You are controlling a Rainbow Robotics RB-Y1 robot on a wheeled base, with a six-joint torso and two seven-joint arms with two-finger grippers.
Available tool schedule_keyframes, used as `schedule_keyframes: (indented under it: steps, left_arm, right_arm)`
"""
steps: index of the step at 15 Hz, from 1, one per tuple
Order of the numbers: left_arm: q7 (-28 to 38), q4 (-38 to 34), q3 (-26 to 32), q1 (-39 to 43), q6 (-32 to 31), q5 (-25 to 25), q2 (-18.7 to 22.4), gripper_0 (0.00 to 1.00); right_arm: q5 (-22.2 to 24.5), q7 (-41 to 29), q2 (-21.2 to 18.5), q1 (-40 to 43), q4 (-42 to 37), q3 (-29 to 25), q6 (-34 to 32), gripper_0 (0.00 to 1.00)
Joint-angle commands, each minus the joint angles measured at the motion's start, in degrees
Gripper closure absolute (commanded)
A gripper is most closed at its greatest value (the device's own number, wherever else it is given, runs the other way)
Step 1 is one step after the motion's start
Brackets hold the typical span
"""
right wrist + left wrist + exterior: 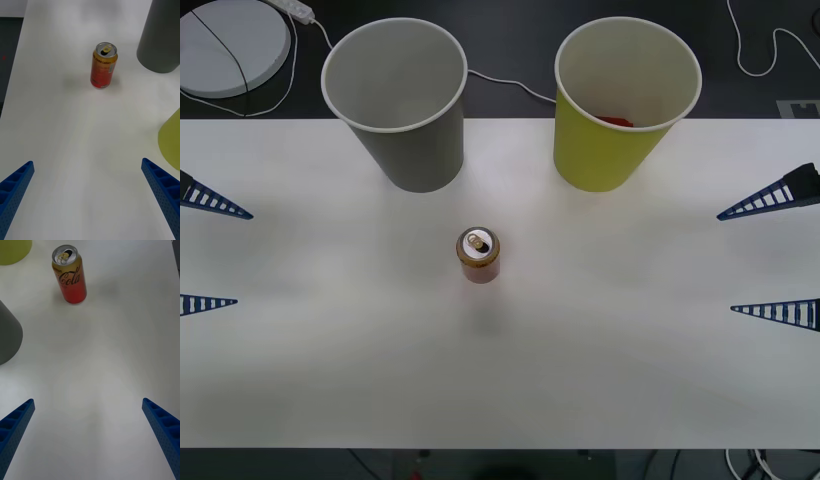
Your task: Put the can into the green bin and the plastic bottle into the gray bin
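The orange and red can (479, 255) stands upright in the middle of the white table (330, 340), in front of both bins; it also shows as the can (103, 65) and the can (69, 274). The gray bin (395, 100) stands at the back left, the green bin (625, 100) at the back right with something red inside. My left gripper (205, 250) is open at the left edge, well clear of the can. My right gripper (780, 255) is open at the right edge, equally far off. The plastic bottle is out of view.
A white round disc (230, 45) and white cables (500, 82) lie on the dark floor behind the table. The gray bin (161, 35) and the green bin (170, 140) stand beside the right gripper's line toward the can.
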Motion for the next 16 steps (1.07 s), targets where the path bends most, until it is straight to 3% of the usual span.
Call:
schedule_keyframes:
  steps: [1, 5, 9, 11, 16]
  left_arm:
    - [0.0, 0.0, 0.0, 0.0, 0.0, 0.0, 0.0, 0.00]
    - [0.0, 0.0, 0.0, 0.0, 0.0, 0.0, 0.0, 0.00]
    - [0.0, 0.0, 0.0, 0.0, 0.0, 0.0, 0.0, 0.00]
    - [0.0, 0.0, 0.0, 0.0, 0.0, 0.0, 0.0, 0.00]
    - [0.0, 0.0, 0.0, 0.0, 0.0, 0.0, 0.0, 0.00]
  right_arm:
    - [0.0, 0.0, 0.0, 0.0, 0.0, 0.0, 0.0, 0.00]
    - [0.0, 0.1, -0.6, 2.3, 0.8, 0.8, -0.4, 0.00]
    - [-7.0, 1.6, -6.5, 7.6, 0.9, 3.0, 6.6, 0.00]
    - [-6.6, 2.6, -5.5, 7.6, 1.0, 3.0, 7.2, 0.00]
    - [-2.5, 4.4, 2.0, 7.6, 1.0, 3.2, 9.9, 0.00]
